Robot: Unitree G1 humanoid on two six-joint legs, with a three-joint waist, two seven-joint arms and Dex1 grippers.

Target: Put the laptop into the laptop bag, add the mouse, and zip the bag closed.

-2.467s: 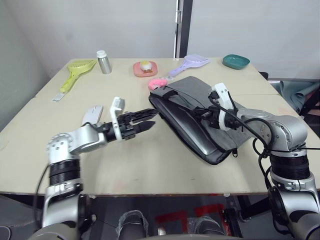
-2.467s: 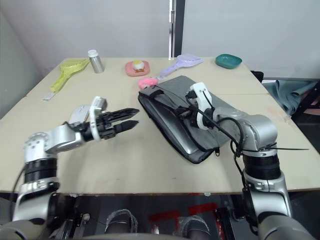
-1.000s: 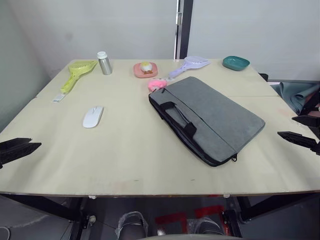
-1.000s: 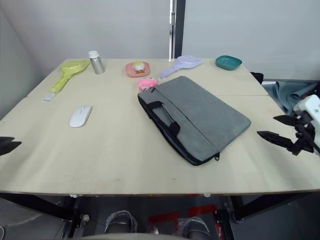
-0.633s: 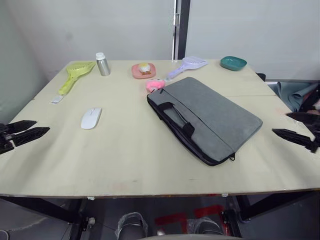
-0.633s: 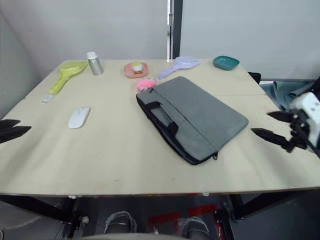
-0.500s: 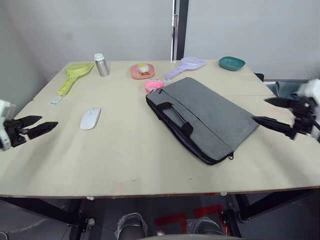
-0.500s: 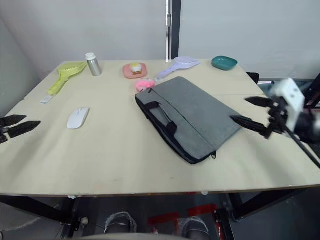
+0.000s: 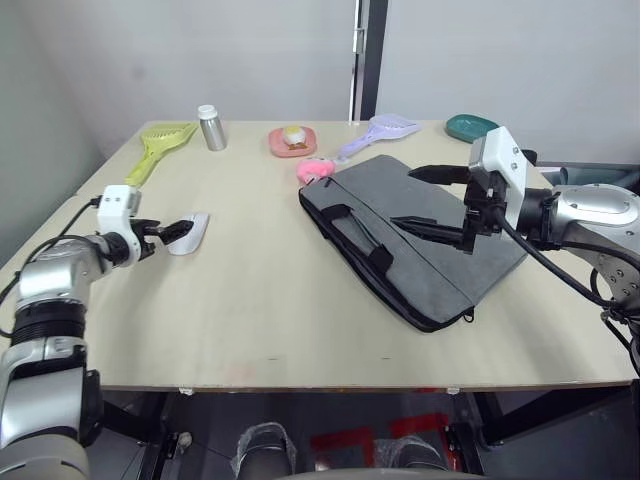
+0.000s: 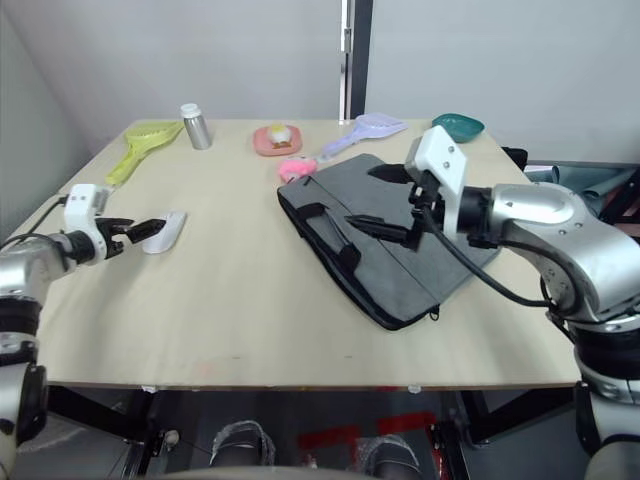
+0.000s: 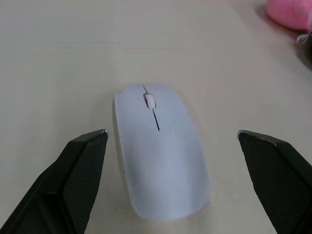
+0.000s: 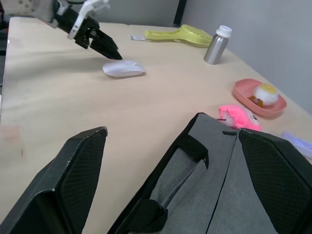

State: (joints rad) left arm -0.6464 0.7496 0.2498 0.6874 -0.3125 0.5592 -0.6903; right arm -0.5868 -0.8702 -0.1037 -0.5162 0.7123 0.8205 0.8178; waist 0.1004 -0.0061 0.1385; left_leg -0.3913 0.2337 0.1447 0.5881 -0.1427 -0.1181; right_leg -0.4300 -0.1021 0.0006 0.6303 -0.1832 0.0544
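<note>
The left gripper (image 11: 170,141), over the table half a second ago, now brackets the mouse (image 9: 188,232) with jaws spread and not touching it; the mouse lies on the table (image 9: 280,310), well apart from the bag. The right gripper (image 9: 432,200) hovers open over the bag (image 9: 440,250), holding nothing. The bag lies flat, closed but not yet zipped; the laptop cannot be seen, presumably already inside, so the mouse pick-up comes next.

A robot test lab, by the look of it.
Unrelated props are sitting on a bare plywood desk (image 9: 300,330) against blank grey walls: a yellow scoop (image 9: 155,145), metal bottle (image 9: 209,127), teal dish (image 9: 468,126).
</note>
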